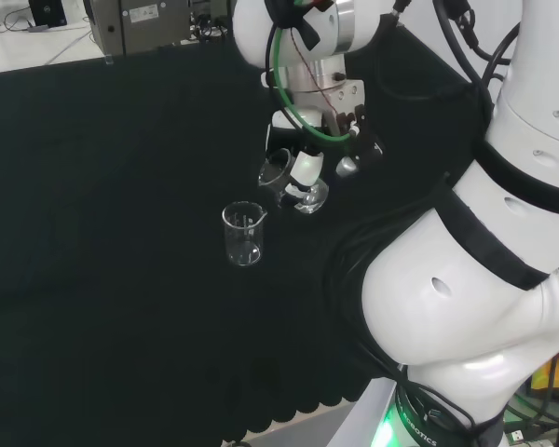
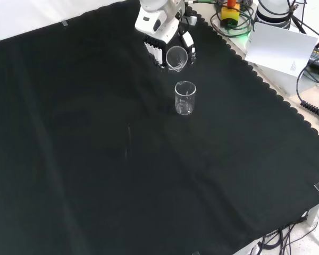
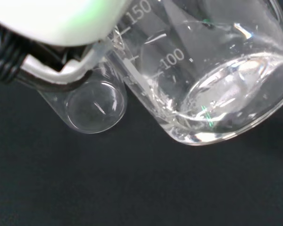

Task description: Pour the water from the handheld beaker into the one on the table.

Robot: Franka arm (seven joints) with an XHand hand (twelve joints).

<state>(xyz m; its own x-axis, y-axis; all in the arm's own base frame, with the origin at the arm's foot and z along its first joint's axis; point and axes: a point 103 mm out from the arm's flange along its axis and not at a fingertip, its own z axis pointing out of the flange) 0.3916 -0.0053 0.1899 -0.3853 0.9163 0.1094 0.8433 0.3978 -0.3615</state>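
Black-and-white hand [image 1: 303, 168], fingers curled round tilted clear glass beaker [image 1: 281, 177]; its mouth leans toward upright clear receiving beaker [image 1: 243, 233] on black-clothed worktop [image 1: 93, 233], just left and nearer in head view.

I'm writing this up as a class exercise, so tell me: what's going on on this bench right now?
A white robot arm holds a clear glass beaker in its robot hand, fingers curled round it and tipped well over towards a second beaker that stands upright on the black cloth. In the front view the held beaker's mouth faces the standing one, just beyond it and raised. The wrist view shows a little water pooled low in the tilted beaker. No stream is visible, and whether the standing beaker holds any water cannot be told.
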